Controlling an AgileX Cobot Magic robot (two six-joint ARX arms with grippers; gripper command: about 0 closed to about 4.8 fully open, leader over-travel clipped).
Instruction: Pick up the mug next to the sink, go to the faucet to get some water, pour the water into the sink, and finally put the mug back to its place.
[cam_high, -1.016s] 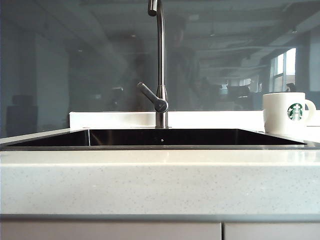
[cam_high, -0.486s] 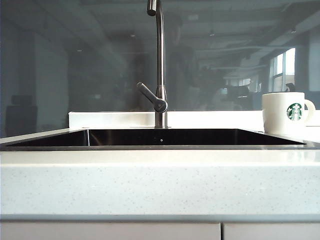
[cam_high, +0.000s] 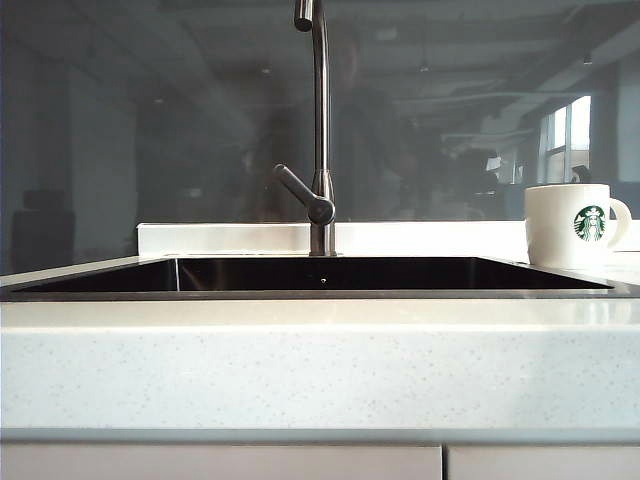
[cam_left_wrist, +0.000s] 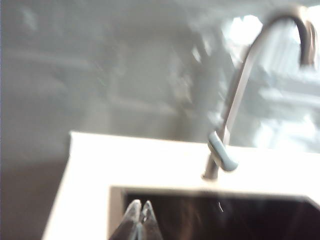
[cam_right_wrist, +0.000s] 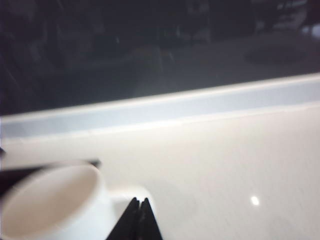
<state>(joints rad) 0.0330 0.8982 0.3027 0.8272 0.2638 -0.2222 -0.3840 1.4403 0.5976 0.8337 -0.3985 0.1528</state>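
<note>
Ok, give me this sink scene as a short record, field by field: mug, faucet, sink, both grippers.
mug: upright on the counter right of the sink, handle on its right, logo facing the exterior camera
faucet: behind the basin's middle, no water running
sink: nothing visible inside
left gripper: shut, holding nothing, in the air short of the sink
right gripper: shut, holding nothing, in the air away from the mug
task stage: mug not yet picked up

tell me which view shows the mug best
The exterior view: the mug stands whole on the counter beside the sink, logo and handle visible. The right wrist view shows only part of it, blurred; the left wrist view shows none of it.
</note>
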